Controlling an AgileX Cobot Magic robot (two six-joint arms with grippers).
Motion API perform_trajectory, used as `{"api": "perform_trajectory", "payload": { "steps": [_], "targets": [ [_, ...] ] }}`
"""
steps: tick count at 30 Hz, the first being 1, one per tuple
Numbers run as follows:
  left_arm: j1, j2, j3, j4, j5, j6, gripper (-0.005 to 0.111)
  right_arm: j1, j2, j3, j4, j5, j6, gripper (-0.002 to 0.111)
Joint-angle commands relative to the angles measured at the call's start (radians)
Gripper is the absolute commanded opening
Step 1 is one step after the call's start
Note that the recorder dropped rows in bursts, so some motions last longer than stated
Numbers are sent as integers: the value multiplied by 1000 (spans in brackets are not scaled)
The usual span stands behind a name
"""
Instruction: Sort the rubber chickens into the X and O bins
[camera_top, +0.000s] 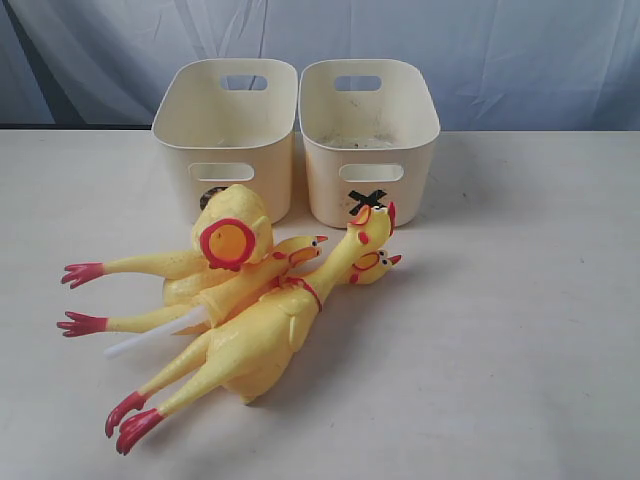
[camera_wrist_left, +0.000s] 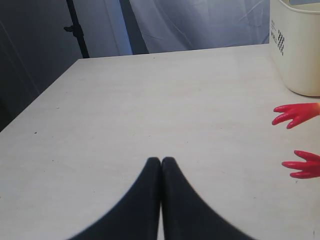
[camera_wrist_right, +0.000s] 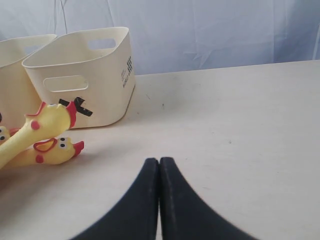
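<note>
Four yellow rubber chickens lie piled in front of the bins. A round headless body (camera_top: 235, 238) rests on top. One long chicken (camera_top: 250, 345) lies nearest, head (camera_top: 372, 222) raised. A second long chicken's legs (camera_top: 130, 268) point left. A white stick (camera_top: 150, 338) pokes out from under the pile. The X bin (camera_top: 400, 150) stands at the back right. The bin beside it (camera_top: 180, 160) has its mark mostly hidden by the round body. My left gripper (camera_wrist_left: 161, 160) is shut over bare table near two red feet (camera_wrist_left: 295, 114). My right gripper (camera_wrist_right: 159, 160) is shut, apart from the chicken heads (camera_wrist_right: 50, 120).
The white table (camera_top: 520, 330) stretches bare to the right of the pile. A blue-white curtain (camera_top: 450, 40) hangs behind the bins. A dark stand (camera_wrist_left: 75, 25) shows off the table's far edge in the left wrist view. Neither arm appears in the exterior view.
</note>
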Motion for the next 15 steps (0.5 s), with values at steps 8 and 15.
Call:
{"api": "perform_trajectory", "payload": {
  "steps": [8,15],
  "targets": [
    [0,-5,2,3,-2,0,0,3,-4,5,175,-141,1,0],
    [0,-5,2,7,-2,0,0,3,-4,5,186,-158,2,0]
  ]
}}
